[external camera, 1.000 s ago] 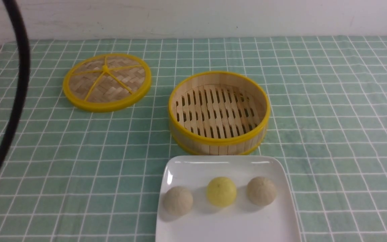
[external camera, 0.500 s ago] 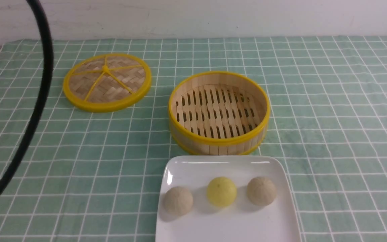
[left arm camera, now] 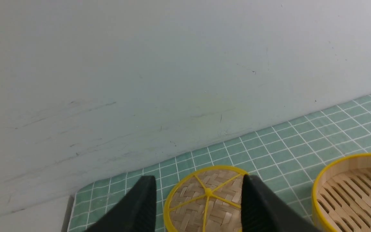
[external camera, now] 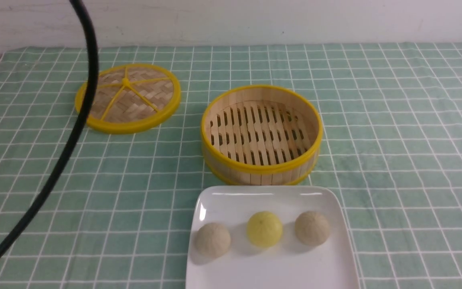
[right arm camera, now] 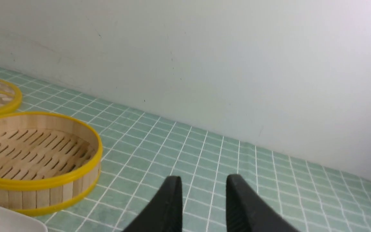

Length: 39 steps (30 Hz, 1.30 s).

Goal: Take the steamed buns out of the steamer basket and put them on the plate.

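Three steamed buns lie in a row on the white plate [external camera: 223, 200] at the near edge: a beige bun [external camera: 213, 239], a yellow bun [external camera: 264, 228] and another beige bun [external camera: 312, 228]. Behind the plate stands the steamer basket [external camera: 261, 166], with nothing on its slatted floor; it also shows as the basket [left arm camera: 353, 190] and the basket [right arm camera: 40, 183]. My left gripper [left arm camera: 199, 179] hangs open and empty, raised above the table, with the woven lid showing between its fingers. My right gripper [right arm camera: 204, 178] is open with a narrower gap, nothing in it, above bare cloth right of the basket.
The flat woven lid [external camera: 128, 97] with yellow rim lies at the back left on the green checked tablecloth [external camera: 395, 140]. A black cable [external camera: 72, 136] curves across the left side of the front view. A pale wall [external camera: 231, 20] closes off the back.
The black cable has swung to the right across the front view, now crossing the lid's left side. Buns, plate and basket have not moved.
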Tool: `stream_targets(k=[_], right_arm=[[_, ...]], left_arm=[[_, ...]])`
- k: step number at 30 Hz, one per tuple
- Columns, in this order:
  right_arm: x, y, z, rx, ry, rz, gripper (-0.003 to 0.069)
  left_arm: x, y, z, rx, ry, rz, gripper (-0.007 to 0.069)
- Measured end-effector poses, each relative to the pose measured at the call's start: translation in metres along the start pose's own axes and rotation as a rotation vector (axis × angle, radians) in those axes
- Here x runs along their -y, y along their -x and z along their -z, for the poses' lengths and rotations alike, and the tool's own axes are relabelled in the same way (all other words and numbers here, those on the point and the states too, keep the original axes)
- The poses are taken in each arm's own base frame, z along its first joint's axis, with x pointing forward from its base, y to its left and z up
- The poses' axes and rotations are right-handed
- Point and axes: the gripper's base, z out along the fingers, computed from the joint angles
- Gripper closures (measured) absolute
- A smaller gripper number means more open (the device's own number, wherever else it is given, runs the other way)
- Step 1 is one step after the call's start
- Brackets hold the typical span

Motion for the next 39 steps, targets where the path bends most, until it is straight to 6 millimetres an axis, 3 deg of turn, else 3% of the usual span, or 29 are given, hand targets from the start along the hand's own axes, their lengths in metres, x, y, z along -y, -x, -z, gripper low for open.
stream_targets(k=[6, 16, 24, 28, 31, 39], right_arm=[[-0.007, -0.025, -0.009, -0.071, 0.005, -0.149, 0.0433], [-0.017, -0.048, -0.017, -0.090, 0.045, -0.277, 0.0426], [-0.043, -0.029, -0.032, 0.162, 0.287, 0.013, 0.0423], [-0.057, -0.029, -0.043, 0.136, 0.397, -0.008, 0.0422], [-0.060, -0.033, -0.050, 0.076, 0.410, -0.065, 0.0424], [-0.053, -0.036, -0.048, 0.074, 0.341, 0.084, 0.0475]], left_arm=[[0.002, -0.002, -0.007, -0.019, -0.005, -0.004, 0.0244], [0.002, -0.002, -0.008, -0.023, -0.006, -0.004, 0.0244], [0.002, -0.002, -0.008, -0.021, -0.006, -0.004, 0.0244], [0.002, -0.002, -0.008, -0.023, -0.006, -0.004, 0.0244], [0.002, -0.003, -0.008, -0.030, -0.006, -0.004, 0.0244], [0.002, -0.004, -0.008, -0.039, -0.005, -0.004, 0.0244]])
